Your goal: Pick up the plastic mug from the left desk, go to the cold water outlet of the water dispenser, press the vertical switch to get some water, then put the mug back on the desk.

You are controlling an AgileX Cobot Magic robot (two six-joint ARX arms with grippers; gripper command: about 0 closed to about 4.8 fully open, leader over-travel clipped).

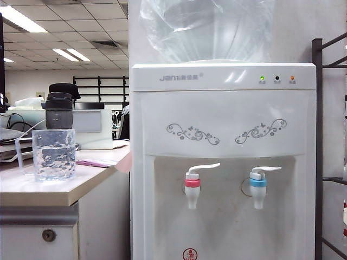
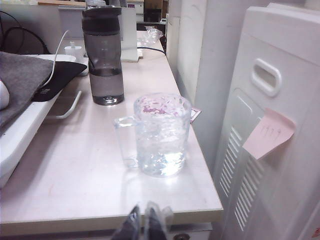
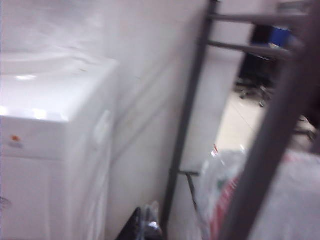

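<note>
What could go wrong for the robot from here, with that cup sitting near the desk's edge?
The plastic mug stands near the corner of the left desk, close to the water dispenser; a nudge from the shut left gripper could tip it. The red-ringed tap resembles the cold water outlet, inviting a mix-up. The shut right gripper faces a rack.

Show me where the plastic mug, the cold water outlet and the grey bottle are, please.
plastic mug [image 1: 53, 154], exterior view, dimpled wall.
cold water outlet [image 1: 258, 183], exterior view, blue ring.
grey bottle [image 2: 103, 60], left wrist view, body.
</note>
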